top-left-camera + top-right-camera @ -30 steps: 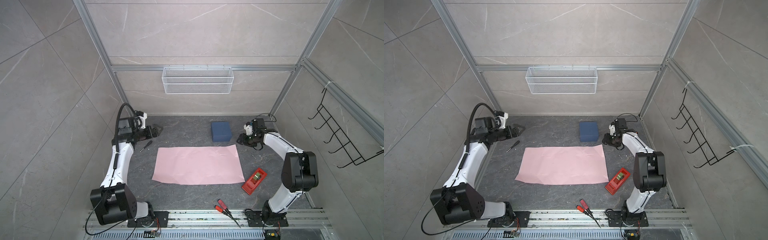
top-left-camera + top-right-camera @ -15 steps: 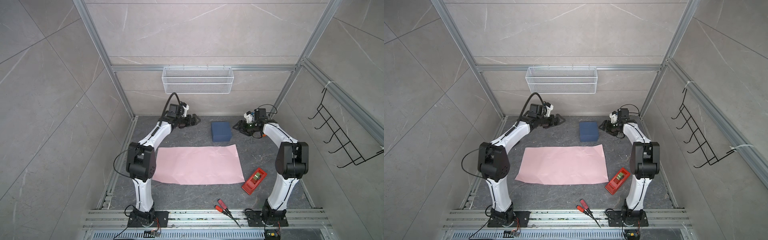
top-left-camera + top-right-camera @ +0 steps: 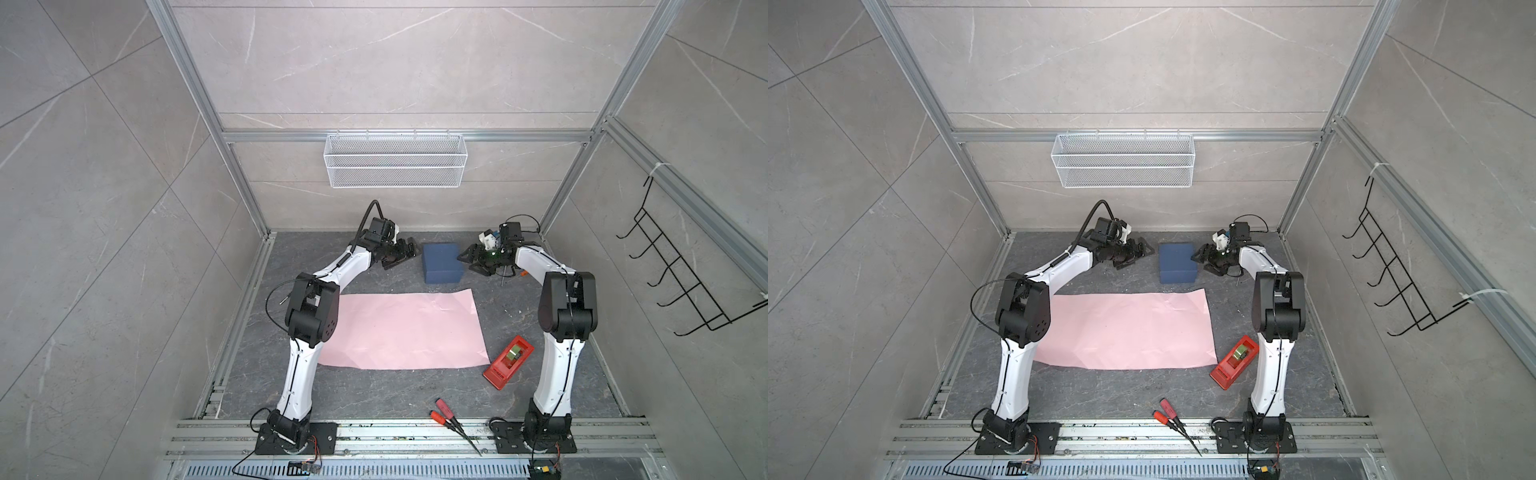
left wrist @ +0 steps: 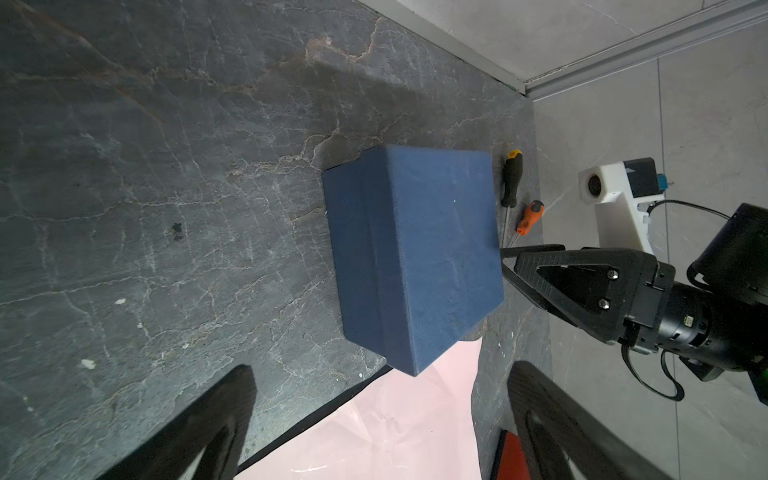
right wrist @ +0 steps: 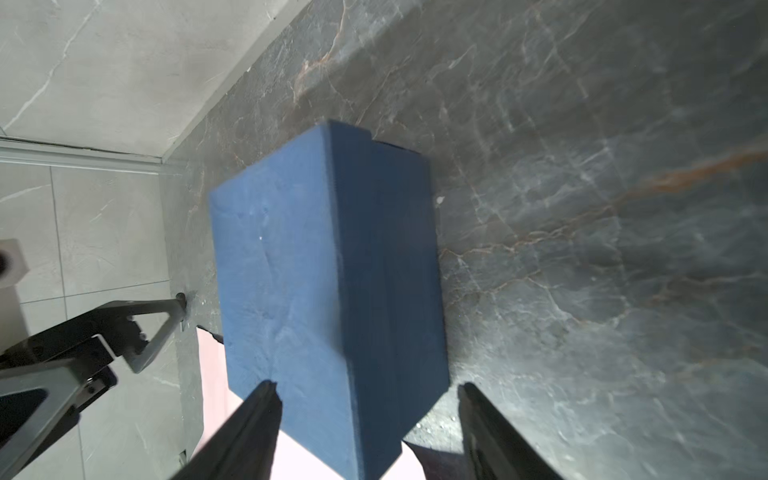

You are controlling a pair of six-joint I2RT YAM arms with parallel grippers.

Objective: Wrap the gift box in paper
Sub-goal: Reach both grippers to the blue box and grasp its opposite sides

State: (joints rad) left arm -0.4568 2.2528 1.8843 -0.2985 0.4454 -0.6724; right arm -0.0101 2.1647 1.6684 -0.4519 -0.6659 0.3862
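Observation:
The dark blue gift box (image 3: pixel 442 262) (image 3: pixel 1177 263) stands on the grey floor near the back wall, just beyond the far edge of the pink paper (image 3: pixel 403 332) (image 3: pixel 1129 330), which lies flat. My left gripper (image 3: pixel 409 251) (image 3: pixel 1142 251) is open, a short gap to the left of the box. In the left wrist view the box (image 4: pixel 415 257) lies ahead of the left gripper (image 4: pixel 382 370). My right gripper (image 3: pixel 463 257) (image 3: pixel 1198 255) is open at the box's right side. In the right wrist view the right gripper (image 5: pixel 368 388) has the near corner of the box (image 5: pixel 291 270) between its spread fingers.
A red tape dispenser (image 3: pixel 509 363) (image 3: pixel 1233 361) lies to the right of the paper. Red-handled tools (image 3: pixel 444 409) lie at the front. Two screwdrivers (image 4: pixel 511 178) lie to the right of the box, by the right arm. A wire basket (image 3: pixel 395 166) hangs on the back wall and a black rack (image 3: pixel 685 282) on the right wall.
My left arm has swung from the far left across to the box's left side. My right gripper has moved up to the box's right side and its jaws have widened.

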